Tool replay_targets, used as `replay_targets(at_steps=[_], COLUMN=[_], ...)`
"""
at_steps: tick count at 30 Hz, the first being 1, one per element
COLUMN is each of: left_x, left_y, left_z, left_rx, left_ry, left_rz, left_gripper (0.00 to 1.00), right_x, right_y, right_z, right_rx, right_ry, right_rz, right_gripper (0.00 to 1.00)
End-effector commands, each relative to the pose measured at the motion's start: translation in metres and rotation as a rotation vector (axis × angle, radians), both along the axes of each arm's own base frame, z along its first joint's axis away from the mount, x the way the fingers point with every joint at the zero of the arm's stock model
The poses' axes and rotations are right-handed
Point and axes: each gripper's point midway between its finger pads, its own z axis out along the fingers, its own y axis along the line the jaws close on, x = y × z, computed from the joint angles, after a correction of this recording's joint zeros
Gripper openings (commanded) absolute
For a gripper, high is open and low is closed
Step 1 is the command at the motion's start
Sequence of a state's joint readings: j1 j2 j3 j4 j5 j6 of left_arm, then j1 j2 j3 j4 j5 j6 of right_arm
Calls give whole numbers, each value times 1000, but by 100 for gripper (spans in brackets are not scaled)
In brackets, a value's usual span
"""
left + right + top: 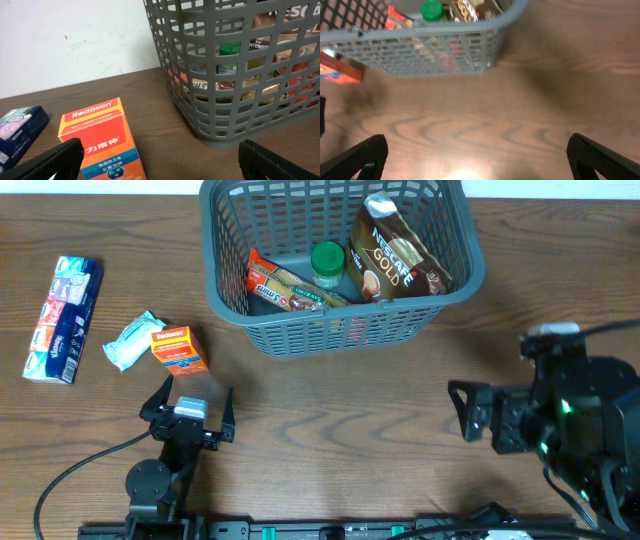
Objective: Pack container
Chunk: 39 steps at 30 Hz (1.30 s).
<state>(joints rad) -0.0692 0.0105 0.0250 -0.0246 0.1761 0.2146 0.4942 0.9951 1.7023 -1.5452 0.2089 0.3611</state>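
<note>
The container (330,330), a dark grey slotted basket, stands at the back centre. It holds a Nescafe Gold pouch (392,255), a green-lidded jar (327,262) and a long snack pack (290,285). An orange Redoxon box (180,350) lies on the table left of it. My left gripper (192,402) is open and empty just in front of the box. In the left wrist view the box (102,140) lies ahead of the left finger of the open jaws (160,165), with the container (230,75) to the right. My right gripper (462,412) is open and empty, over bare table (480,160).
A white and teal packet (130,340) lies beside the orange box. A blue tissue pack (63,318) lies at the far left, also in the left wrist view (20,125). The right wrist view shows the container (435,45) ahead.
</note>
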Motion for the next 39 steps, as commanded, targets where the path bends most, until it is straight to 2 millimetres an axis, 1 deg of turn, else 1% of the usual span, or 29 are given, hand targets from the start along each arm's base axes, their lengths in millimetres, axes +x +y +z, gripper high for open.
replay_targets(at_steps=[1, 4, 6, 11, 28, 29, 31, 32, 34, 36, 39], left_x=[0, 0, 0, 0, -1, -1, -4, -4, -4, -3, -1], left_y=[-1, -1, -1, -1, -2, -5, -16, -17, -17, -16, -12], left_z=[-16, -16, -16, -16, -16, -16, -15, -14, -15, -13, -4], left_rx=[15, 15, 15, 15, 1, -52, -337, -506, -712, -833, -926], left_ry=[40, 40, 40, 40, 43, 54, 123, 162, 214, 234, 209], left_rz=[-9, -9, -9, -9, -12, -24, -57, -41, -14, 9, 20], left_gripper=[98, 98, 99, 98, 98, 98, 98, 98, 98, 99, 99], right_x=[-12, -29, -33, -32, -34, -34, -34, -34, -34, -34, -34], right_y=[-6, -15, -6, -6, -2, -2, -2, -2, -2, -2, -2], right_z=[-5, -15, -14, -13, -13, -13, -13, -13, -13, -13, -13], right_rx=[-20, -95, -108, -153, -132, -132, -132, -132, -132, -132, -132], right_ry=[27, 97, 98, 85, 92, 92, 92, 92, 92, 92, 92], right_rz=[10, 50, 157, 216, 223, 223, 223, 223, 223, 223, 223], right_gripper=[99, 99, 99, 99, 99, 99, 99, 99, 99, 99, 99])
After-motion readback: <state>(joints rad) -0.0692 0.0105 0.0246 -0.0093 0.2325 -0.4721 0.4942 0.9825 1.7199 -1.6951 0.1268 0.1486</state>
